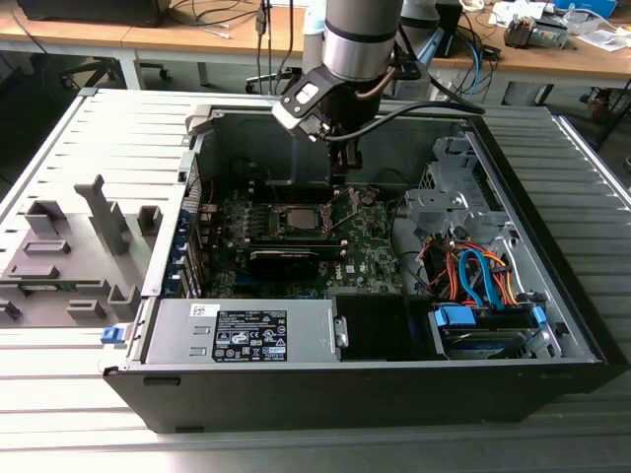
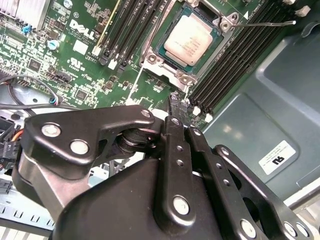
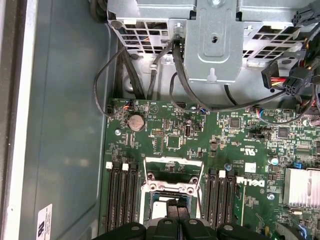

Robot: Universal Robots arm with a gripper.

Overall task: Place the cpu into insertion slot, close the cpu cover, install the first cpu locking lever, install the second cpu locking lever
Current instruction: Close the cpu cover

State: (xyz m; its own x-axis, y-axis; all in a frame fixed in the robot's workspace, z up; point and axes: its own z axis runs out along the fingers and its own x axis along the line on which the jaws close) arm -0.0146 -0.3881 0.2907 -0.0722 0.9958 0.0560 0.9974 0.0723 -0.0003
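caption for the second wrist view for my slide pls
The cpu sits in its socket on the green motherboard, the hand close beside it.

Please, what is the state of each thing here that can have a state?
cpu: seated in its socket.
cpu cover: raised open off the cpu.
locking lever: sticking out free, not latched.
gripper: fingers shut, tips beside the socket.
computer case: lying flat, side open.
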